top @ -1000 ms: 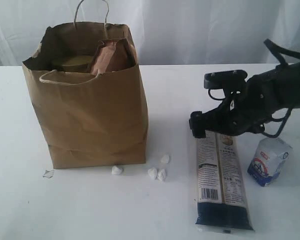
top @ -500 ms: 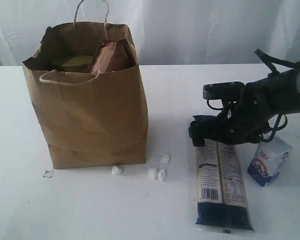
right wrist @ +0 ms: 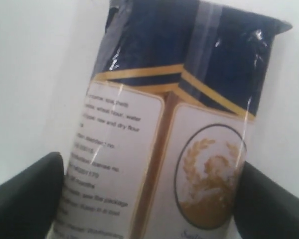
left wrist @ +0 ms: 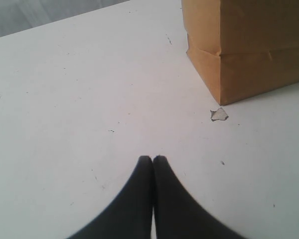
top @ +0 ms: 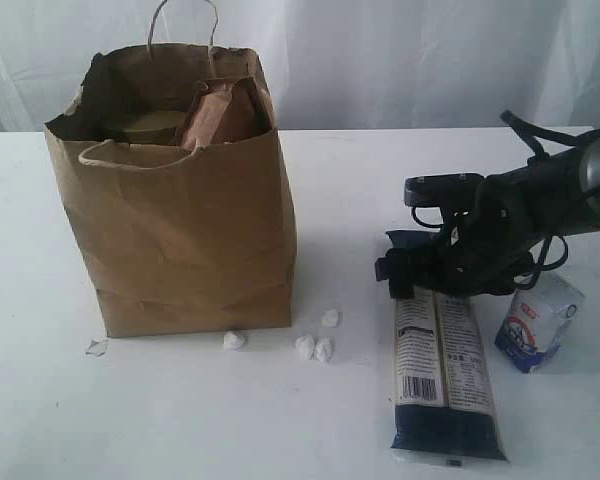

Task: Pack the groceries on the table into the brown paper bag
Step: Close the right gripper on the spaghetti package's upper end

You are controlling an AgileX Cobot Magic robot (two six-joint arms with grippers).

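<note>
The brown paper bag point(top: 180, 240) stands upright on the left of the white table point(top: 180, 420); its lower corner point(left wrist: 249, 50) shows in the left wrist view. The brown-red pouch point(top: 220, 115) and a gold lid point(top: 150, 125) show inside its rim. The long dark-blue packet point(top: 442, 370) lies flat on the right, with the white-blue carton point(top: 540, 322) beside it. My right gripper point(top: 425, 270) is low over the packet's far end, open, a finger on each side of the packet point(right wrist: 164, 124). My left gripper point(left wrist: 153, 159) is shut and empty over bare table. Can and yellow bottle are hidden.
Several small white crumbs point(top: 315, 345) lie in front of the bag's right corner. A torn paper scrap point(left wrist: 219, 114) sits by the bag's left corner. A white curtain hangs behind the table.
My right gripper has come down and slightly toward the packet's far end, now straddling it. The packet, carton and bag have not moved.
</note>
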